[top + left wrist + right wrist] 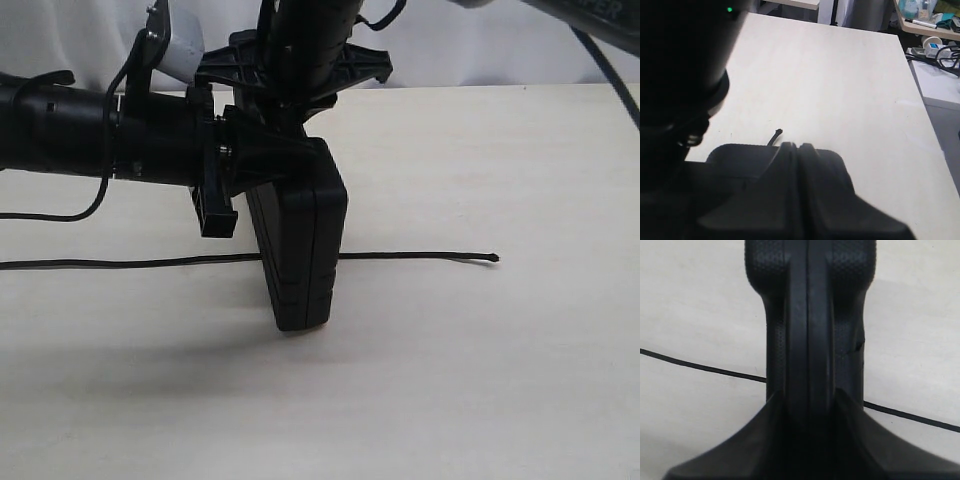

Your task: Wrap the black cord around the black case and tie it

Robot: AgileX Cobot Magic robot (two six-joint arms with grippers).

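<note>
Matte black case (300,260) with a fine pebbled grain on its shell. Plain black cord (410,257). Pale cream table (480,380), faintly wood-streaked. White backdrop (450,50).

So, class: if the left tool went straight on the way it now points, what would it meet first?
The black case, upright right ahead of the closed left tool. They look very close, though depth is unclear. The end of the cord shows beyond the case.

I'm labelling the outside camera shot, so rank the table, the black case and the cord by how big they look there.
1. Table: fills most of the view.
2. Black case.
3. Cord: longer across than the case but very thin, so least area.
</note>
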